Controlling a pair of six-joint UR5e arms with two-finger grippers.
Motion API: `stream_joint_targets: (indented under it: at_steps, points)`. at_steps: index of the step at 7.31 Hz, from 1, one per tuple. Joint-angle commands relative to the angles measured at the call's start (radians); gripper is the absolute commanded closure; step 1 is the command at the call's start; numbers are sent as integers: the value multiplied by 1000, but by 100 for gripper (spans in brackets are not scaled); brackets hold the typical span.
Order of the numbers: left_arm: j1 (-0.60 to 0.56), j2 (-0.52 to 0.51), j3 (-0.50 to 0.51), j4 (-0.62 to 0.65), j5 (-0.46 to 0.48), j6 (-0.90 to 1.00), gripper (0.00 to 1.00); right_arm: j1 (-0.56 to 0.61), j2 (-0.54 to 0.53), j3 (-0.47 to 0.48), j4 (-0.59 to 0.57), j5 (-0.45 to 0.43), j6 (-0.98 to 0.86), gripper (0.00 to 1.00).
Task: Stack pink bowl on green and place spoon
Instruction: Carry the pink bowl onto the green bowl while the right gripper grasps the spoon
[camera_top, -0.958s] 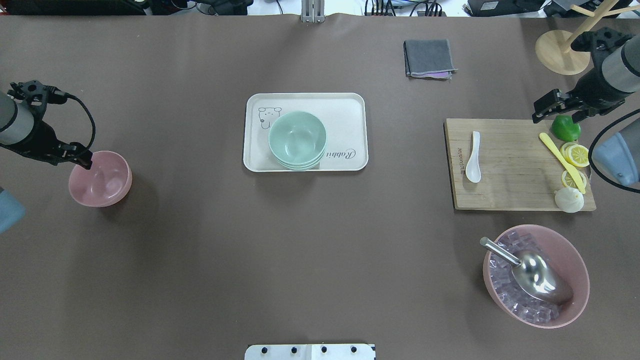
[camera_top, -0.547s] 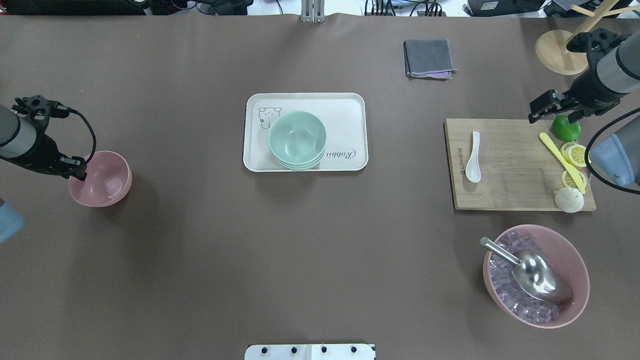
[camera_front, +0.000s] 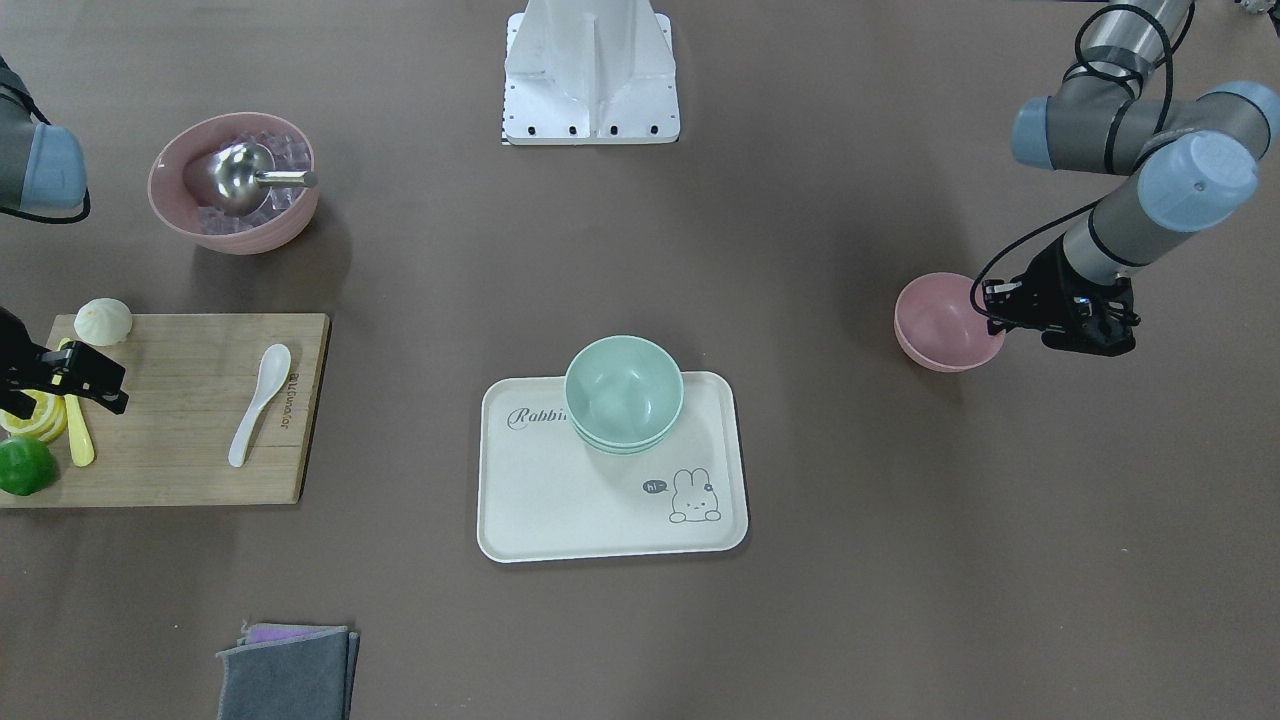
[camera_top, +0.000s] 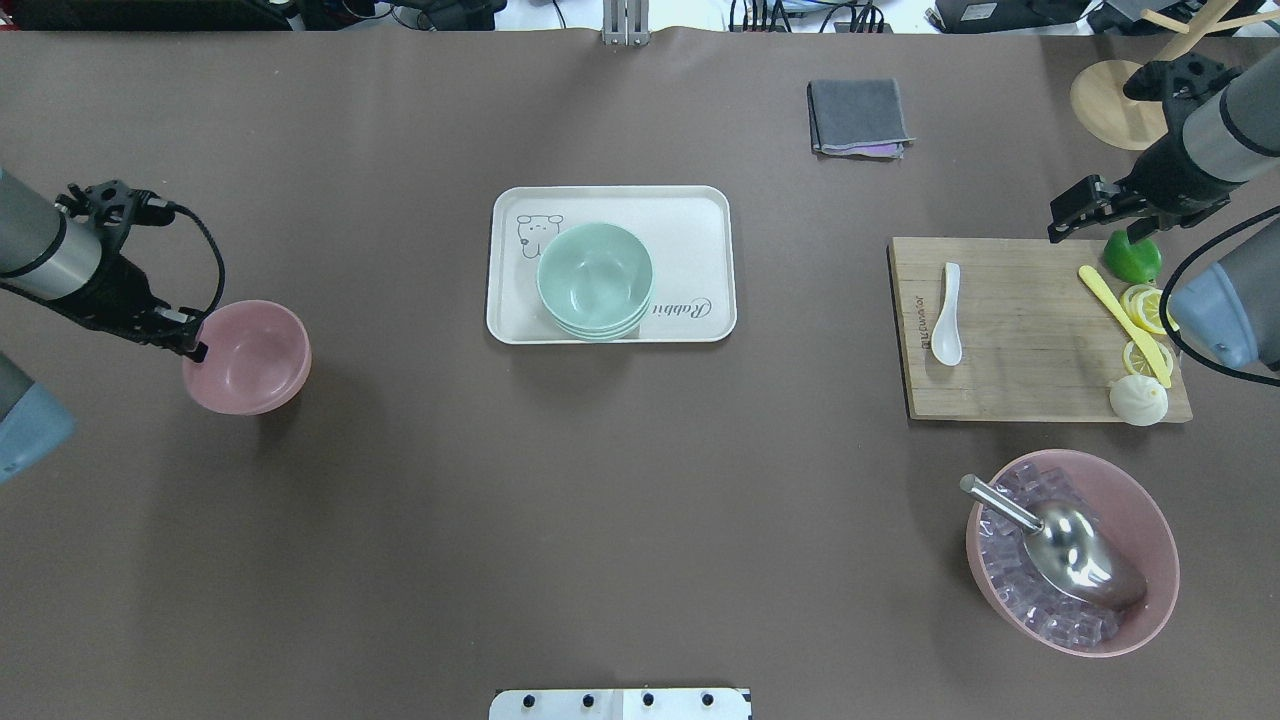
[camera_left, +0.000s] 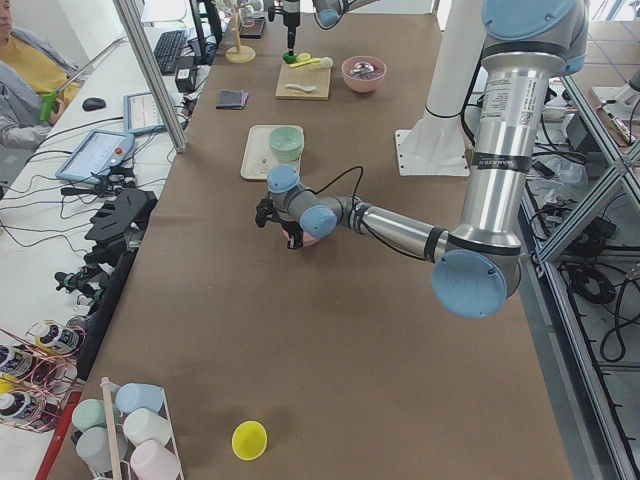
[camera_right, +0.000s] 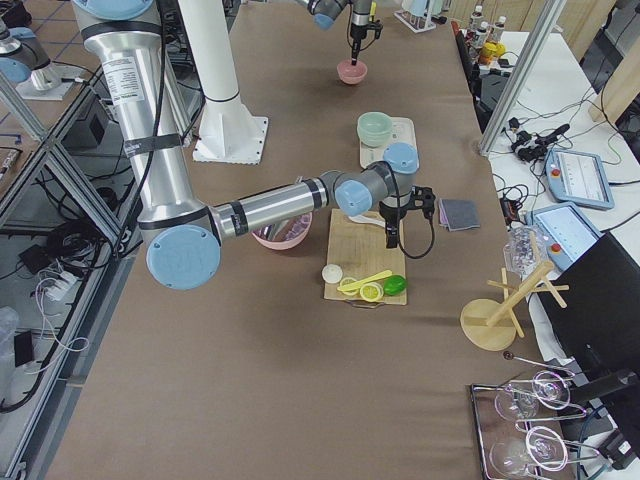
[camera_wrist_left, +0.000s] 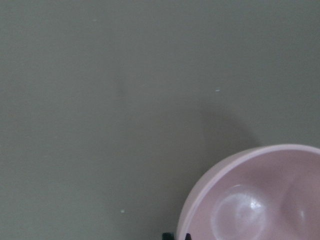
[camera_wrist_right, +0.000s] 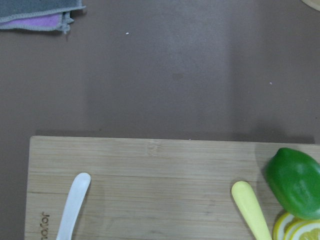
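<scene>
On the robot's left, left gripper (camera_top: 193, 345): clamped on the rim of the pink bowl (camera_top: 252, 362).
pink bowl: well apart from the green bowls (camera_top: 595, 278) on the tray (camera_top: 700, 215).
right gripper (camera_top: 1062, 222): above the far edge of the cutting board (camera_top: 1030, 340); open.
spoon (camera_top: 947, 315): lying on the cutting board.

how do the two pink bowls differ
The small pink bowl is empty; the large pink bowl holds ice cubes and a metal scoop. The left gripper pinches the small pink bowl's rim; no gripper is near the large pink bowl. Both are round, pink and upright.
</scene>
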Motion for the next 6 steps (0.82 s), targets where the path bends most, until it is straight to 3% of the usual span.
stream_joint_targets:
  at_steps: [1, 3, 5, 6]
  points:
    - [-14, -221, -48, 194, -36, -57, 100, -66, 31, -24, 1, -7, 82, 0]
    - [3, -416, 9, 209, 4, -218, 100, -146, 39, -24, 4, -34, 197, 0]
    - [104, -505, 55, 195, 123, -281, 100, -204, 47, -27, 50, -53, 276, 0]
    - [109, -556, 104, 197, 125, -285, 100, -222, 48, -30, 50, -68, 285, 0]
